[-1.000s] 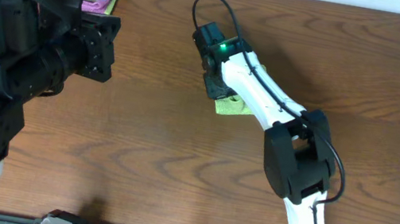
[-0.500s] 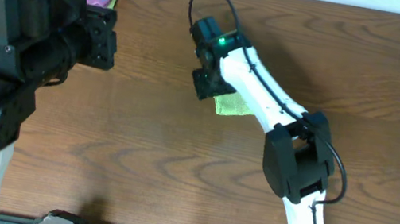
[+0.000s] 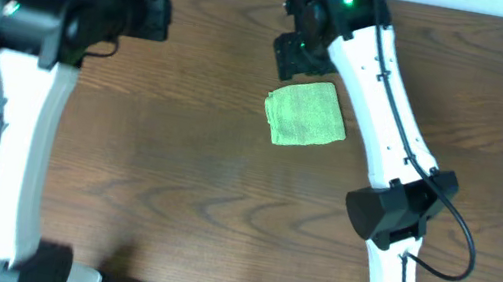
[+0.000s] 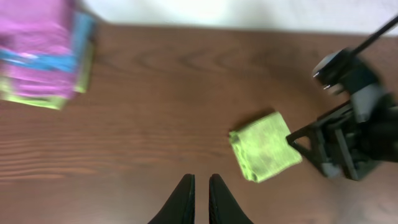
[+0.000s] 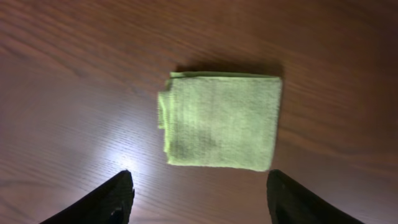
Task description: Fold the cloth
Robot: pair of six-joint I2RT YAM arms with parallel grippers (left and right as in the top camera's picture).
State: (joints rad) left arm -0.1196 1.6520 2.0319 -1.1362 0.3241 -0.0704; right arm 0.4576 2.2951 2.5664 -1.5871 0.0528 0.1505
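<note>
Lime-green and pile-textured, the cloth [image 3: 306, 114] is pictured lying flat on the dark wood tabletop [image 3: 171, 199], already doubled into a compact, near-square packet. The right end effector [image 5: 200, 180] is held above the cloth, just off its near edge, with its fingers spread wide and nothing between them. The left end effector [image 4: 200, 180] is seen well apart from the cloth, its fingers drawn almost together on nothing. A stack of cloths [image 4: 43, 56] in pink, blue and yellow-green is set far beyond the cloth, on the left arm's side.

The cloth is judged to be light, soft and limp. It is expected to sag and slide open if lifted by a single layer, and its nap is likely to cling slightly to the fingers. In the right wrist view one side is shown bunched, with layered edges exposed, while the opposite side is closed by a clean fold. A grip is best taken at a corner of the layered side, with every ply pinched together and one finger pressed down to the tabletop. The folding itself is judged largely complete.
</note>
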